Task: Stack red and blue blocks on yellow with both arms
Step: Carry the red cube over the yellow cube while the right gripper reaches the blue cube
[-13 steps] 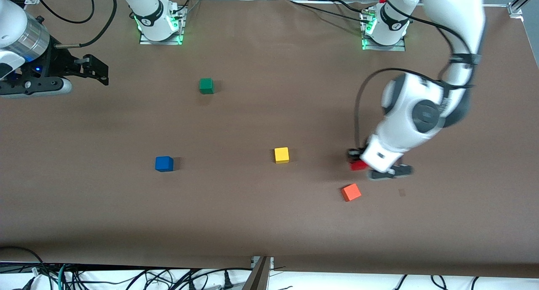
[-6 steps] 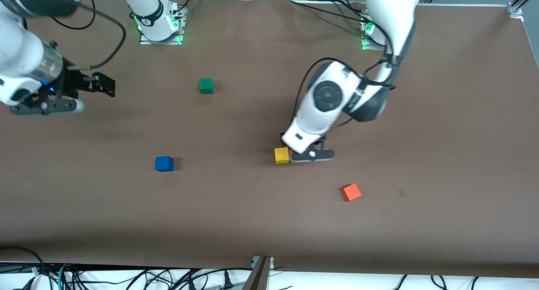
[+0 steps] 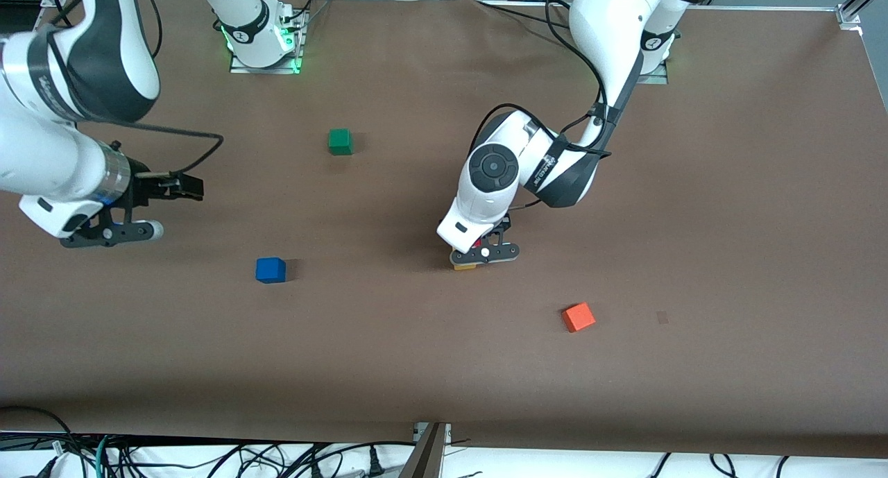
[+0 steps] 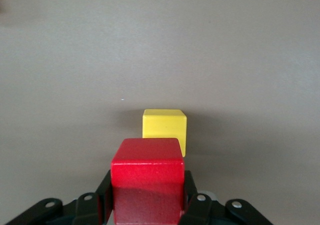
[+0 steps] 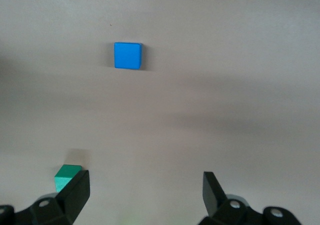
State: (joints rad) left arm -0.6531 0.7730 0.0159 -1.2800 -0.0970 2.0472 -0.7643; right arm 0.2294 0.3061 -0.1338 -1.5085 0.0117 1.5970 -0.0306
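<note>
Fingers clamp red block above yellow cube.

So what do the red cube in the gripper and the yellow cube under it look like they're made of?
Red cube, held in the left gripper over the yellow cube: probably painted wood or dense plastic, with a matte, even colour and softly rounded edges. The yellow cube looks the same, with flat faces and no gloss or grain showing. Neither can be settled by look alone.

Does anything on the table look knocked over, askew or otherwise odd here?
Nothing stands out. The left end effector holds the red block over the yellow block; the blue block, green cube and orange cube sit flat, apart.
</note>
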